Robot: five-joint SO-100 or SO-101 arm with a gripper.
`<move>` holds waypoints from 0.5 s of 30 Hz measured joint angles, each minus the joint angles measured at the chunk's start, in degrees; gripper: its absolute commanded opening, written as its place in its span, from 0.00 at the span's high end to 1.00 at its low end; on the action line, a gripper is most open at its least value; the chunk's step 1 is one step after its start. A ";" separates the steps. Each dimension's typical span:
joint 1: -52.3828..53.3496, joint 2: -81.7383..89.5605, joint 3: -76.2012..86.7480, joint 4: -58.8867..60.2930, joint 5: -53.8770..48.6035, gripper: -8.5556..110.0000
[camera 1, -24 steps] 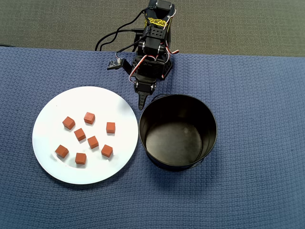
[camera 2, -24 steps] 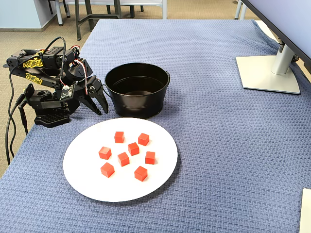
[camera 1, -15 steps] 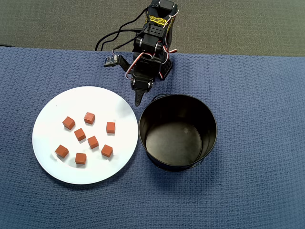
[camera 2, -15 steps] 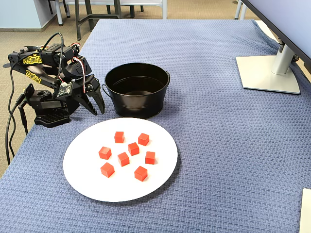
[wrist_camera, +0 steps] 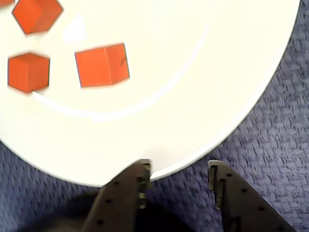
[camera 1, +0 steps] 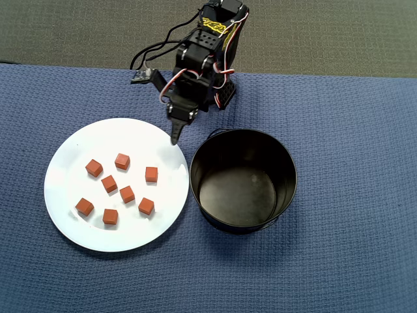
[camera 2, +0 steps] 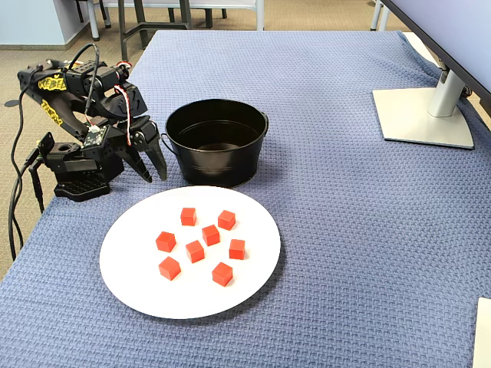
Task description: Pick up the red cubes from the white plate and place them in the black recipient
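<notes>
Several small red cubes point(camera 1: 127, 193) lie loosely grouped on the white plate point(camera 1: 71, 150), left of the black recipient point(camera 1: 287, 195) in the overhead view. The recipient looks empty, its glossy bottom bare. My gripper point(camera 1: 174, 137) hangs over the plate's far right rim, between plate and pot. In the wrist view my gripper point(wrist_camera: 177, 169) is open with nothing between its fingers; the plate's edge point(wrist_camera: 231, 121) runs just past the fingertips, and three cubes point(wrist_camera: 102, 65) lie further in. The fixed view shows my gripper point(camera 2: 154, 174) above the cloth behind the plate point(camera 2: 153, 295), left of the pot point(camera 2: 217, 165).
A blue woven cloth point(camera 2: 345, 253) covers the table. The arm's base point(camera 2: 75, 186) and its cables sit at the table's left edge in the fixed view. A monitor stand point(camera 2: 423, 116) is at the far right.
The arm has swung the gripper away from the pot's rim toward the plate's near rim, and lifted a little. Cubes, plate and pot have not moved.
</notes>
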 measured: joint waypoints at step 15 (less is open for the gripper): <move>4.13 -30.59 -19.42 -0.44 -7.56 0.71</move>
